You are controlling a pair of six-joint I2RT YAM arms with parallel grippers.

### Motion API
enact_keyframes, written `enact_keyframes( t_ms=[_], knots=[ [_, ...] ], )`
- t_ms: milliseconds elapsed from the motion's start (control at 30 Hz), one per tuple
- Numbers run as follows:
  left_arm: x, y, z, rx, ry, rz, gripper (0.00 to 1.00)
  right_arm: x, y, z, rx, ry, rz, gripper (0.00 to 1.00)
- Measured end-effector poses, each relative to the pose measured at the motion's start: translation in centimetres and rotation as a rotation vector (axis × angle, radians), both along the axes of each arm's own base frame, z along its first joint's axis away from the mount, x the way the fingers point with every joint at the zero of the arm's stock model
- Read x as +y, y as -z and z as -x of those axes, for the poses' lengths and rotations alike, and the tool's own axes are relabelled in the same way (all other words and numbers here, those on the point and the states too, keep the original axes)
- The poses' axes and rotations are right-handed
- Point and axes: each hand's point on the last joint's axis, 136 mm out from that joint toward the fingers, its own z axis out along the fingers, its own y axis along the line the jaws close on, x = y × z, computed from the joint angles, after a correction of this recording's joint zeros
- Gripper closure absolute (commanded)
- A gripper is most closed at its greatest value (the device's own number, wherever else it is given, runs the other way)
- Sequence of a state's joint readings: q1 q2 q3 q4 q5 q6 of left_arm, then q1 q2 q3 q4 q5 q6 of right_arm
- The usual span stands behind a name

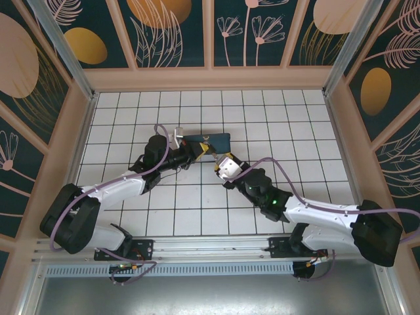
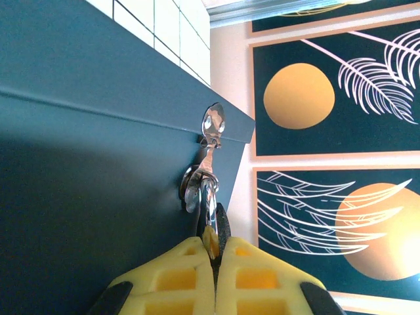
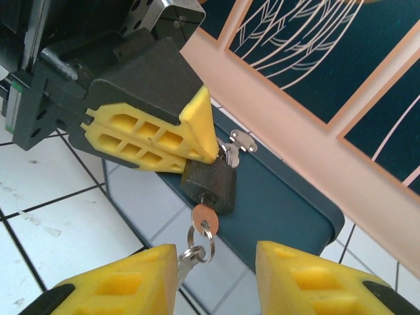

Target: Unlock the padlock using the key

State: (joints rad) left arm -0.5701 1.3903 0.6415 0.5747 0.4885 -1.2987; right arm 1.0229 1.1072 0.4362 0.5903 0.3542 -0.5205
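The small black padlock point(image 3: 209, 185) hangs by its thin shackle point(image 2: 209, 197) from the hasp point(image 2: 213, 125) of a blue tin point(image 3: 282, 197). My left gripper point(image 2: 211, 252) is shut on the padlock's shackle; in the right wrist view its yellow fingers point(image 3: 151, 134) come in from the left. The key point(image 3: 204, 215) is in the padlock's keyhole, its round head pointing down, with a ring point(image 3: 202, 244) and a second key point(image 3: 187, 262) hanging below. My right gripper point(image 3: 216, 256) is open just under the padlock, its fingers on either side of the ring.
The blue tin point(image 1: 213, 141) lies on the white tiled floor point(image 1: 197, 203) near the middle, with both grippers point(image 1: 205, 155) meeting at its near edge. Patterned walls point(image 1: 210, 33) enclose the floor on three sides. Open tiles lie around the tin.
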Motion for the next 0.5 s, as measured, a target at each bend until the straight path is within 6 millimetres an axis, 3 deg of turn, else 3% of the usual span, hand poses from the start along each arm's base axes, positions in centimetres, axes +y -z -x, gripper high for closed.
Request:
enact_keyframes(
  t_ms=[500],
  knots=[
    [0.0, 0.0, 0.0, 0.0, 0.0, 0.0, 1.0, 1.0, 1.4, -0.6, -0.022, -0.01, 0.056, 0.67]
  ],
)
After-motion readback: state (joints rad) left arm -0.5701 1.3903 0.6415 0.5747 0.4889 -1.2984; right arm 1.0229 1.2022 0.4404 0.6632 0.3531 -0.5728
